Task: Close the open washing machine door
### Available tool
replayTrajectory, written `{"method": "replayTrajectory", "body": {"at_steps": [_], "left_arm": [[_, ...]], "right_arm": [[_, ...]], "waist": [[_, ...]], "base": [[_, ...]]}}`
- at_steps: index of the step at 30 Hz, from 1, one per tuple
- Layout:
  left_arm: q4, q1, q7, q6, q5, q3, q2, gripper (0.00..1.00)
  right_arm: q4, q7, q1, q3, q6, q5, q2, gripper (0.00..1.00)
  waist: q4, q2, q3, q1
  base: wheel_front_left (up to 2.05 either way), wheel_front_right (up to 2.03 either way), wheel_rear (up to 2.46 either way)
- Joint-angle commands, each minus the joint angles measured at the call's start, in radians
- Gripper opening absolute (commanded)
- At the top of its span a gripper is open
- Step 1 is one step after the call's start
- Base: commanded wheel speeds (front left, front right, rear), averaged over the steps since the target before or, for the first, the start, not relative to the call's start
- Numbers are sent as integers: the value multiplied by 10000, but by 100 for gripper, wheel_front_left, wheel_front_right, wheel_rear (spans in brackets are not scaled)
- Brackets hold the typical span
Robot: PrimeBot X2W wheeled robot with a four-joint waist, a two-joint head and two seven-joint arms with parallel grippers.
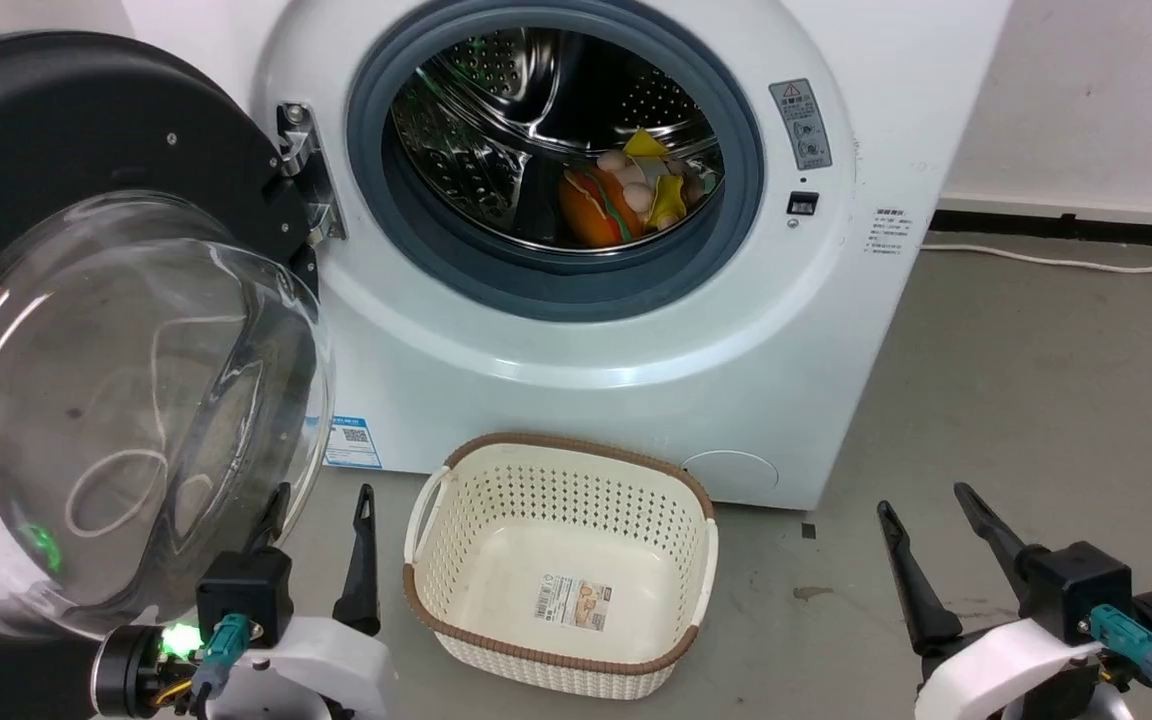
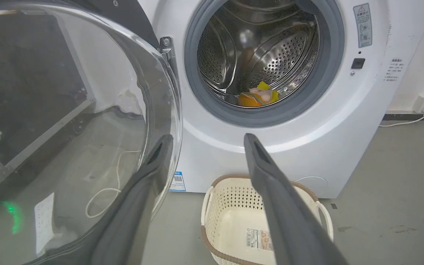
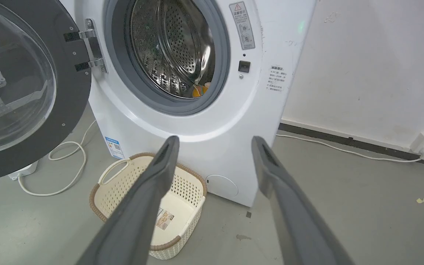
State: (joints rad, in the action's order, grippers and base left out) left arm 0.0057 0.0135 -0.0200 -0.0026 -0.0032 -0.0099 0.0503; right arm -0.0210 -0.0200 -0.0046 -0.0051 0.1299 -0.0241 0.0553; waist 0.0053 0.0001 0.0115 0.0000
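Note:
The white washing machine [image 1: 616,340] stands ahead with its drum mouth uncovered and colourful toy items lying in the steel drum [image 1: 626,205]. Its door [image 1: 106,330], black-rimmed with a bulging clear glass bowl, hangs swung wide open on the left hinge [image 1: 308,170]; the door [image 2: 61,125] also spreads over the left of the left wrist view, and the door [image 3: 24,92] sits at the left of the right wrist view. My left gripper [image 1: 324,500] is open low down, its left finger beside the glass bowl's lower edge. My right gripper [image 1: 924,500] is open over the floor at lower right, holding nothing.
A cream perforated basket [image 1: 561,560] with a brown rim sits empty on the floor right in front of the machine, between my two grippers. A white cable [image 3: 64,173] loops on the floor under the door, and another cable [image 1: 1066,262] runs along the wall on the right.

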Motion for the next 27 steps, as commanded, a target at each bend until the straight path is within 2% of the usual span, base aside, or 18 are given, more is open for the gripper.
{"method": "replayTrajectory", "body": {"at_steps": [1, 11, 27], "left_arm": [[-7, -26, -109, -23, -44, -13, 0, 100], [20, -25, -318, -97, -42, -66, 7, 100], [-140, -104, -694, -86, -114, 42, 34, 100]], "right_arm": [[-50, -109, -9, -19, 1, -127, -8, 100], [-182, -318, -2, 8, 2, -312, -12, 100], [-620, -694, -344, 488, 3, -538, -19, 100]], "waist": [[36, -1, 19, 0], [440, -1, 129, 0], [1562, -1, 80, 0]], "base": [[0, 0, 0], [0, 0, 0], [0, 0, 0]]}}
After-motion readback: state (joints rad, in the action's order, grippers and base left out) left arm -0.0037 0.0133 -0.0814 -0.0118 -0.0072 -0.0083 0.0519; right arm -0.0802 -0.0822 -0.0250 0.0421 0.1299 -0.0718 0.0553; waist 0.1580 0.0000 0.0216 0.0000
